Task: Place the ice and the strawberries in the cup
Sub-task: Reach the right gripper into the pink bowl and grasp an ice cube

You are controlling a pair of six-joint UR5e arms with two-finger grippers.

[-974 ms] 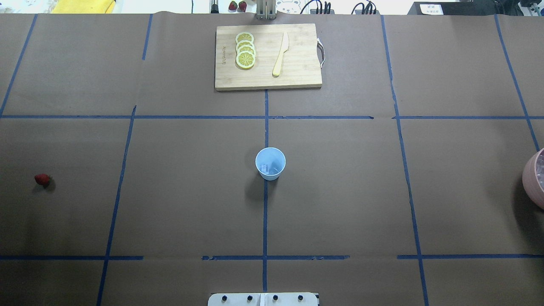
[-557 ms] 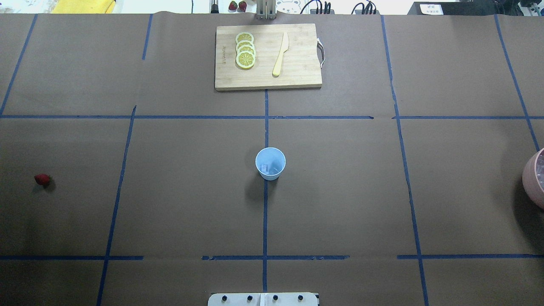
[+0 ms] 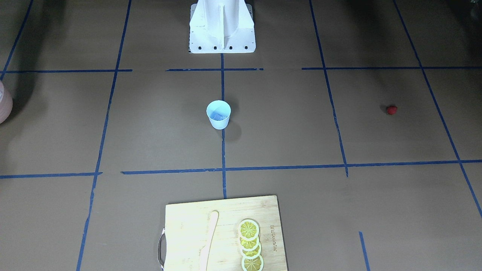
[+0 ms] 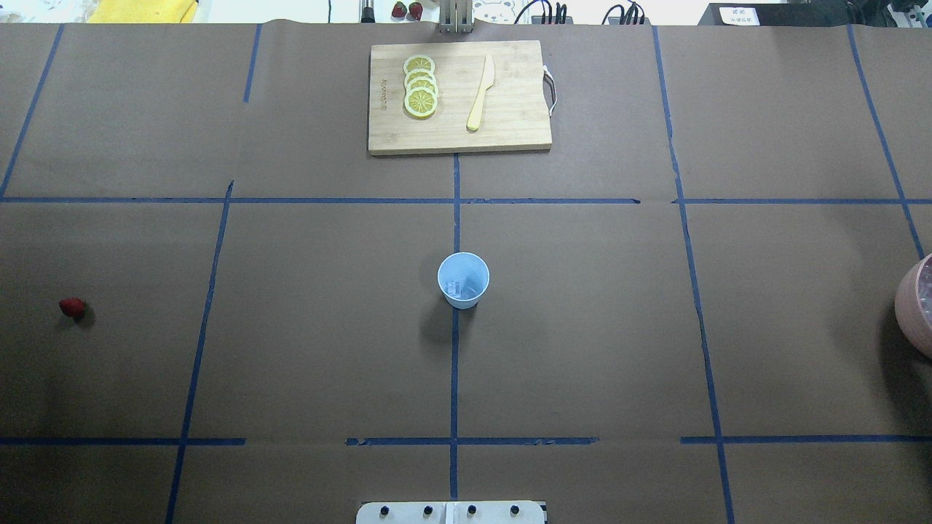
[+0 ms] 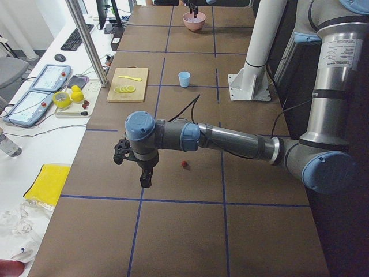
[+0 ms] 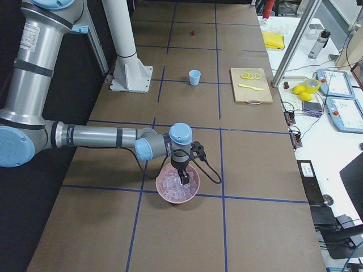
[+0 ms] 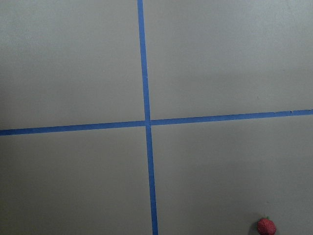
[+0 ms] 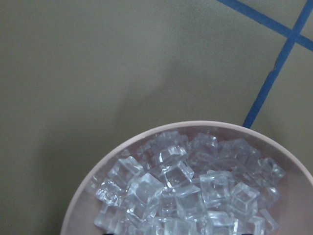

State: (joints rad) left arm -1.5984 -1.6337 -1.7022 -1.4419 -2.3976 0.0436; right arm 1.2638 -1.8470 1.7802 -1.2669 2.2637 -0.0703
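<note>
The light-blue cup point(image 4: 463, 280) stands upright at the table's middle, also in the front view point(image 3: 218, 114). A pale ice lump point(image 4: 453, 288) lies inside it. The red strawberry point(image 4: 72, 307) lies on the paper far on my left side and shows at the bottom of the left wrist view point(image 7: 266, 226). My left gripper point(image 5: 145, 179) hangs above the table near the strawberry point(image 5: 184, 164). My right gripper point(image 6: 184, 178) hangs over a pink bowl point(image 6: 178, 192) heaped with ice cubes point(image 8: 186, 191). Both grippers are open.
A wooden cutting board point(image 4: 459, 97) at the far edge holds several lemon slices point(image 4: 421, 86) and a pale knife point(image 4: 481, 93). The pink bowl point(image 4: 916, 306) sits at the table's right edge. The robot's white base point(image 3: 222, 26) stands at the near edge.
</note>
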